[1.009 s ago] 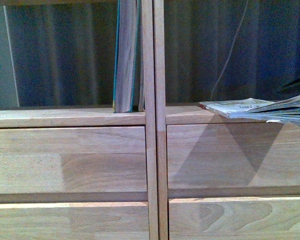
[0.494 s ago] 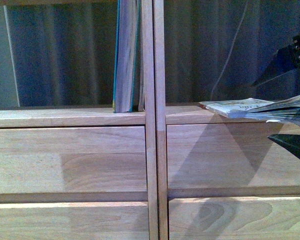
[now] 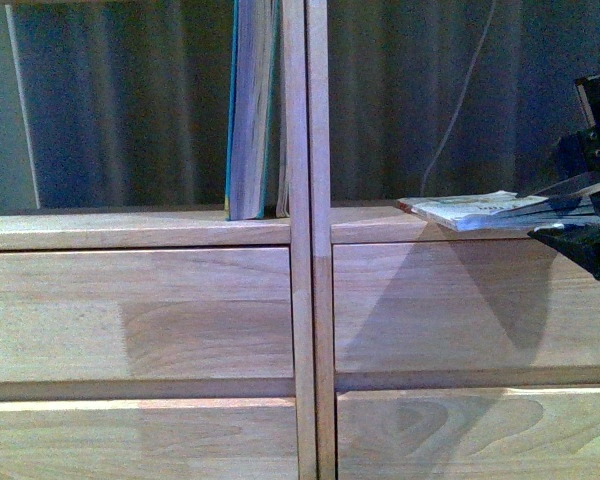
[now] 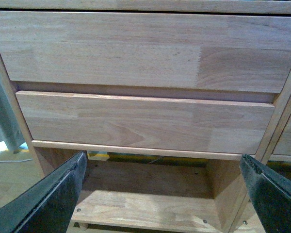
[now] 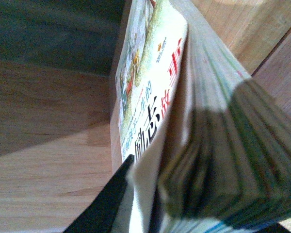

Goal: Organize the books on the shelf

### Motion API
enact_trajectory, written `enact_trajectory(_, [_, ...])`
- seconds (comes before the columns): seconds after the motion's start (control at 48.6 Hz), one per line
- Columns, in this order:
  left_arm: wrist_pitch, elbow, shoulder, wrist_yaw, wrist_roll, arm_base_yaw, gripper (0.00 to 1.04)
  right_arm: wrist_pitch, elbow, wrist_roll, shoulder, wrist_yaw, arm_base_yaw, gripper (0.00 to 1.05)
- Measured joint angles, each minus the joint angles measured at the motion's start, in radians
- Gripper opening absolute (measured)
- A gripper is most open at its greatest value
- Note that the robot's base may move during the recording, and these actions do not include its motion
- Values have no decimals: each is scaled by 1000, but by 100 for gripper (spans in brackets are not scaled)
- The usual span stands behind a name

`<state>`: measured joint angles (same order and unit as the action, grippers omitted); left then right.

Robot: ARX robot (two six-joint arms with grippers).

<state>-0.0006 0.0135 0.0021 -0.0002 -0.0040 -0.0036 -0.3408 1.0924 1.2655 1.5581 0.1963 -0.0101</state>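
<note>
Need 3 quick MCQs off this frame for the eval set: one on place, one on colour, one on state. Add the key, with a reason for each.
1. Where is the pale paperback?
A) flat on the right bay's ledge
B) upright in the left bay
C) on the floor

2. Cover colour of the upright book?
A) red
B) teal
C) black

3. The left end effector is:
A) shut on a book
B) out of view
C) open, empty

Key:
1 A, the front view shows it lying flat there.
2 B, a teal edge lines its pale pages.
3 C, the left wrist view shows both fingers wide apart, with only the shelf beyond them.
</note>
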Motion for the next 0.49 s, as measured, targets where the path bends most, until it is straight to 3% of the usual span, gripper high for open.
enact_trajectory(0.082, [0,0,0,0,0,0,97,-8,-6,0,-2,0,-2,22])
enact_trajectory(0.206, [0,0,0,0,0,0,97,-30,-33,3,-23,6,2,9])
enact_trajectory(0.391, [-1,0,1,8,0,2,97,-90,-148,-17,-142,69,42,7])
enact_trajectory(0.494, [-71,58,177,415,-93,177,97,-159,-236,-35,-263,140,105,7])
